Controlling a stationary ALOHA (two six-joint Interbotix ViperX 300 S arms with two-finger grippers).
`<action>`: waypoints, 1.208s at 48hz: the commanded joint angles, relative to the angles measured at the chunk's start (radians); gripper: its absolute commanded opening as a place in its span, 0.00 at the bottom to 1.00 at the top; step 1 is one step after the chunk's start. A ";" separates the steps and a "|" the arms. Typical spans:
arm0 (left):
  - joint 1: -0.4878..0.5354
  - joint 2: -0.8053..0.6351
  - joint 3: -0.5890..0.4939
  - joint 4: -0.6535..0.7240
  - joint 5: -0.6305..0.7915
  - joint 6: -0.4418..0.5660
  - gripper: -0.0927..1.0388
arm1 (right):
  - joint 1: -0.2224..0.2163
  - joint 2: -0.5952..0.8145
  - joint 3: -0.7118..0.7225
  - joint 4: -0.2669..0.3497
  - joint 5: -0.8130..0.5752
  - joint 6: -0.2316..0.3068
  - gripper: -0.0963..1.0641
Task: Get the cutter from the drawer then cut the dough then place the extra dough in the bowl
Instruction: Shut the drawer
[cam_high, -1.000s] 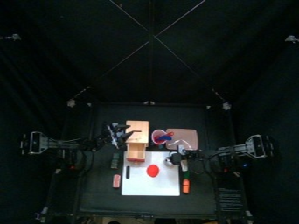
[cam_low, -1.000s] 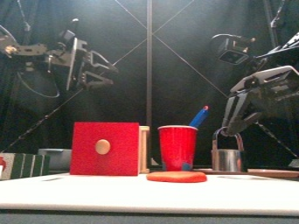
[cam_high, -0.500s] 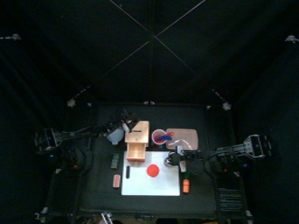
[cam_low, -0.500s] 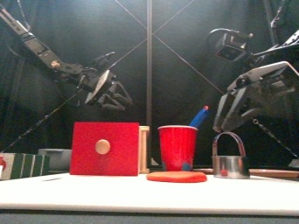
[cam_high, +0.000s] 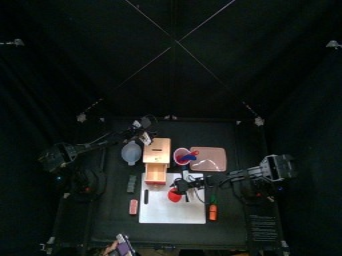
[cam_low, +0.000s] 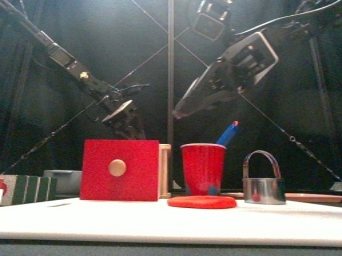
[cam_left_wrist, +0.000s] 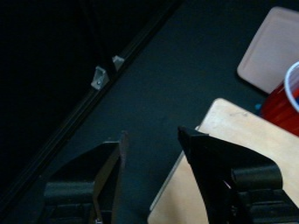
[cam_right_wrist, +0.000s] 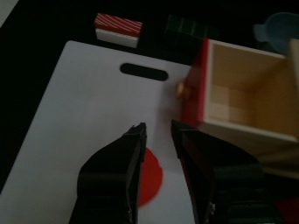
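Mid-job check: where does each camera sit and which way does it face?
Top: high overhead, looking down at the white board; both arms show.
Front: table's front edge, level toward the wooden box; both arms above.
Left wrist: at the wooden box's edge; left gripper open.
Right wrist: above the dough; right gripper open.
Top, front and right wrist share the dough.

Black table (cam_high: 114, 225) under white cutting board (cam_high: 160, 212), pale wooden box (cam_high: 159, 165) and flat pink tray (cam_high: 217, 160)
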 joint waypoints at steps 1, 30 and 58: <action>0.006 0.025 -0.055 0.029 0.037 0.000 0.82 | 0.026 0.091 -0.097 0.012 -0.023 0.000 0.67; -0.008 0.121 -0.106 0.077 0.107 0.026 0.66 | 0.009 0.281 -0.265 0.028 -0.034 -0.011 0.43; -0.020 0.160 -0.098 0.072 0.092 0.029 0.66 | -0.137 0.388 -0.400 -0.103 0.032 -0.012 0.39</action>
